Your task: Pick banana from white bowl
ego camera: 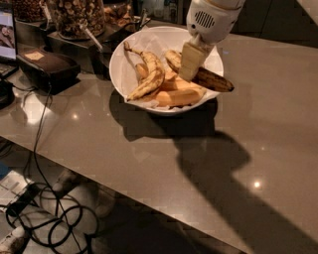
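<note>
The white bowl (119, 74) stands at the back of the grey table and holds several bananas on white paper. The banana (213, 80), brown-mottled, lies across the bowl's right side with its dark end poking over the rim. My gripper (191, 63) reaches down from above into the bowl's right half. Its pale fingers (190, 58) are closed around the left end of this banana, hiding that part. A strongly curved spotted banana (150, 78) lies to the left. Smooth orange-yellow bananas (180, 95) lie in front.
A black box (42, 67) sits left of the bowl. Jars of nuts (74, 15) and dark trays stand behind it, and a screen (6, 30) is at the far left. Cables (44, 213) lie on the floor below the table's front edge (124, 191).
</note>
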Controlling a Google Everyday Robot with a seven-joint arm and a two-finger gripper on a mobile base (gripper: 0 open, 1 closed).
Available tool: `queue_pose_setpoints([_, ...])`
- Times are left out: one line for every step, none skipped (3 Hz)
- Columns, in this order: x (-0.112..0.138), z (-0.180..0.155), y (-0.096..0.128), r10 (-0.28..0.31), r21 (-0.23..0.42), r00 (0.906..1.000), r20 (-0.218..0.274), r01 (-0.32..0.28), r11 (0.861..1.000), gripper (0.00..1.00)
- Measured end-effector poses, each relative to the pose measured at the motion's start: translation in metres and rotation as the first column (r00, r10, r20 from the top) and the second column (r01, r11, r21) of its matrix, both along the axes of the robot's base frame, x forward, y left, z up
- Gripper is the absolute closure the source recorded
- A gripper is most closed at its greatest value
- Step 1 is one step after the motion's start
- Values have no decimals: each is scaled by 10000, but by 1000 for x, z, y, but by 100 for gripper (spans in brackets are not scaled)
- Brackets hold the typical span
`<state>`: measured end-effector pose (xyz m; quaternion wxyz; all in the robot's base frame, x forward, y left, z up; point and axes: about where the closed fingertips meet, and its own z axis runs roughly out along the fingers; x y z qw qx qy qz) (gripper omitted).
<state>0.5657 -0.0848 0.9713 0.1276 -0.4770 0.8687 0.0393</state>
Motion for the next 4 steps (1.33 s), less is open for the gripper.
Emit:
queue_pose_setpoints([6, 1, 3, -38, 100, 9998, 193, 36, 9999, 100])
queue_pose_setpoints([0, 5, 18, 456, 97, 9985, 314, -459, 9989, 100])
queue_pose_setpoints([-24, 16, 60, 1839, 146, 9826, 264, -1843, 9828, 100])
queue_pose_setpoints([-40, 23, 101, 2932, 10, 9558, 200, -2933, 9560, 100])
